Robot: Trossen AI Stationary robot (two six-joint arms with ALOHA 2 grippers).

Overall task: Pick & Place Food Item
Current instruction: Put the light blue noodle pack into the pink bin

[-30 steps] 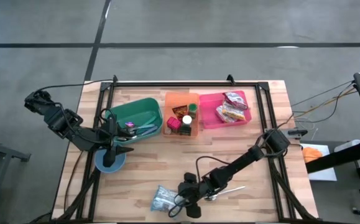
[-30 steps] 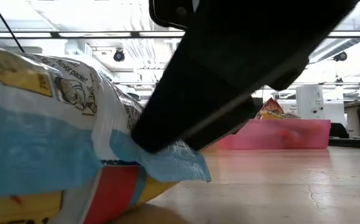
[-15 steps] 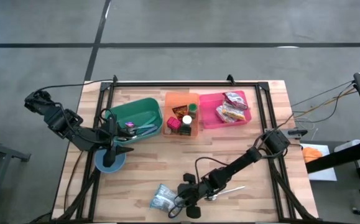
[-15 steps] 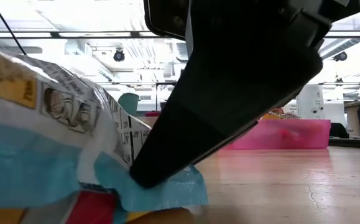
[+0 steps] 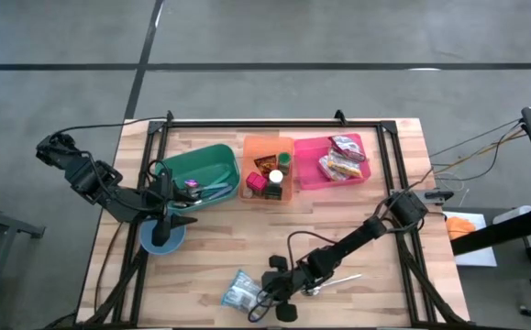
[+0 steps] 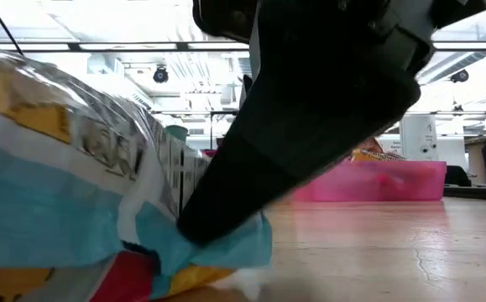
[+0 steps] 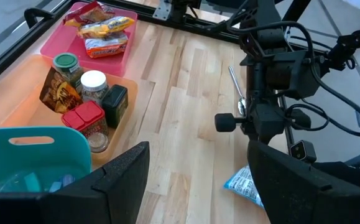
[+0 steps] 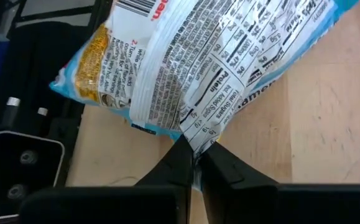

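Right gripper (image 8: 195, 163): jaws pinch the edge of the snack bag (image 8: 217, 68) | snack bag: lies on the table (image 5: 219, 252) near its front edge, left of middle | left gripper (image 5: 175, 192): jaws spread, holding nothing, over the blue bowl (image 5: 151, 240) near the left edge | green bin (image 5: 203, 165), orange bin (image 5: 258, 147), pink bin (image 5: 309, 170): in a row along the back edge

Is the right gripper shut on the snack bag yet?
Shut: the right gripper has its fingertips pinched together on the snack bag edge.
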